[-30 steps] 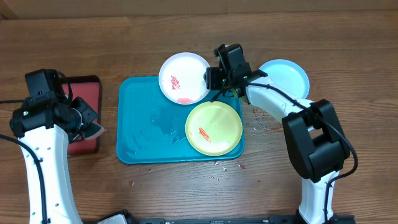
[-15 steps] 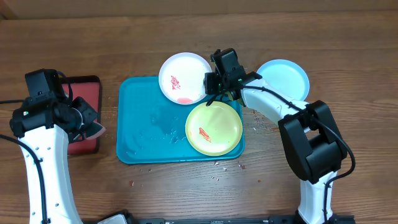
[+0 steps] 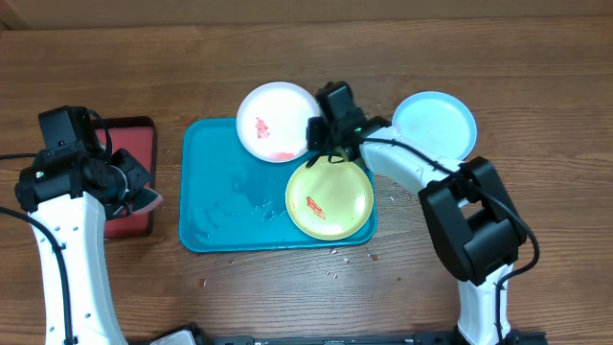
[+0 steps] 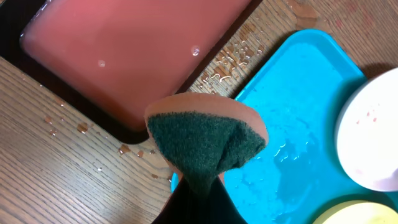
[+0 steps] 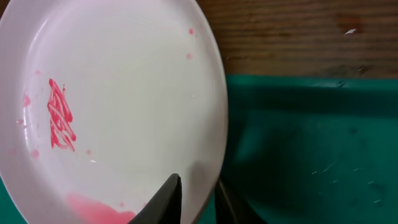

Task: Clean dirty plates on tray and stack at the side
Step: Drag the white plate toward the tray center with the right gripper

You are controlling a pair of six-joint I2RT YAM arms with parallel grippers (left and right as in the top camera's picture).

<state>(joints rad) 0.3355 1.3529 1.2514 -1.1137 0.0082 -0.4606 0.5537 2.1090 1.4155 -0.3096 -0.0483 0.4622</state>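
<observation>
The right tool (image 5: 196, 199) is closing on the rim of the white plate (image 5: 124, 93), likely to steady it over the far edge of the teal tray (image 5: 298, 143) for wiping. The left tool (image 4: 199, 202) clamps a folded sponge (image 4: 205, 140), apparently ready to scrub.

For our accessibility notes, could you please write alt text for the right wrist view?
The right end effector is closing on the rim of a white plate smeared red, partly over the teal tray; wooden table beyond.
</observation>
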